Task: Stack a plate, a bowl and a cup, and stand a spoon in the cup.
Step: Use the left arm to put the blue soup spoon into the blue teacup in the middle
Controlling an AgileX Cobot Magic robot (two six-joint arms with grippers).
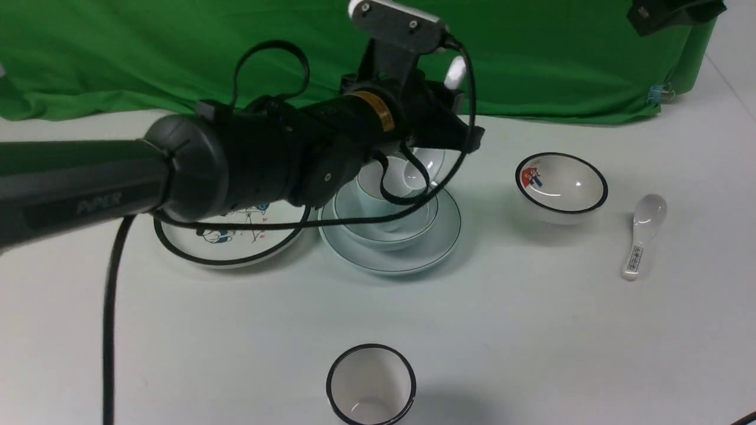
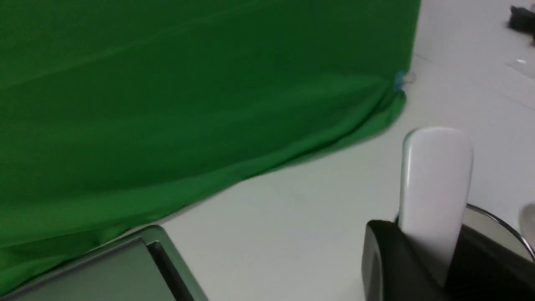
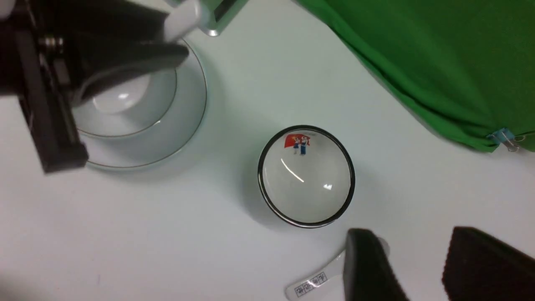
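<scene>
Glazed ceramic all through: stiff, slick, brittle, light enough to skid at a nudge. Stacked mid-tabletop [image 1: 502,330]: plate [image 1: 431,251] lowest, bowl [image 1: 413,227] on it, cup [image 1: 367,180] in the bowl. Upright there, the spoon [image 1: 456,73], scoop end pointing down at the cup's mouth, cannot tell whether inside or still above the rim, handle rising past the left fingers [image 2: 382,267]. Pinched between both left fingers. Best held by the flat sides of the handle, mid-length, never by the rounded scoop. Parted and empty: right fingers [image 3: 368,267], hovering at far right over the printed spoon [image 1: 641,236]. Should leave straight up, to avoid dragging sideways and tipping cup and stack. Just left of the stack, cartoon plate [image 1: 224,239]; well right, black-rimmed bowl [image 1: 561,189]; near, black-rimmed cup [image 1: 371,383], with open tabletop between.
</scene>
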